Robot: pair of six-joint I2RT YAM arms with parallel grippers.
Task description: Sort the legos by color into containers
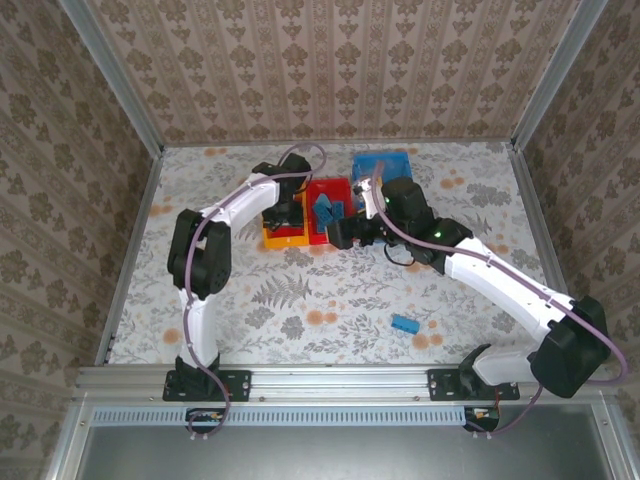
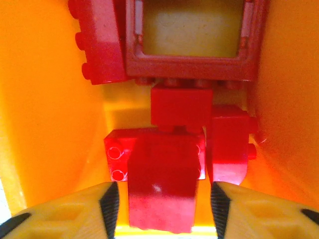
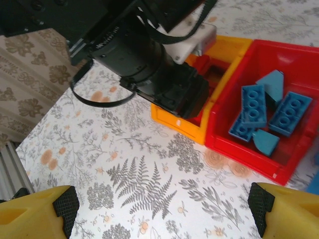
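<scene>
- Legos first: the red legos [image 2: 180, 107] are all piled in the yellow-orange bin [image 2: 45, 99]. I count six: five bricks plus one open square frame.
- One of those red bricks [image 2: 159, 169] sits right between the left claw's fingers. There's a gap on both sides, so I'd call it dropped, not held.
- The blue legos [image 3: 254, 107] are in the red bin [image 3: 299, 55]. Four for sure, maybe a fifth tucked underneath.
- So colours are grouped but don't match bin colours, lol.
- What's left: one loose blue lego [image 1: 404, 323] lies toward the near edge of the tabletop [image 1: 300, 300], right of the middle. It's the only stray I can spot.
- Three bins total, bunched by the middle of the far edge. The yellow-orange and red ones touch, and the blue bin [image 1: 380, 163] is just to the right of the red one. I can't tell what's in the blue one.
- Left claw [image 2: 162, 199]: partly spread, down inside the yellow-orange bin, gripping nothing.
- Right claw [image 3: 164, 204]: spread wide and empty, over bare tabletop just in front of the bins.
- My guess is it's nearly done, and that stray blue one looks like the last job.
</scene>
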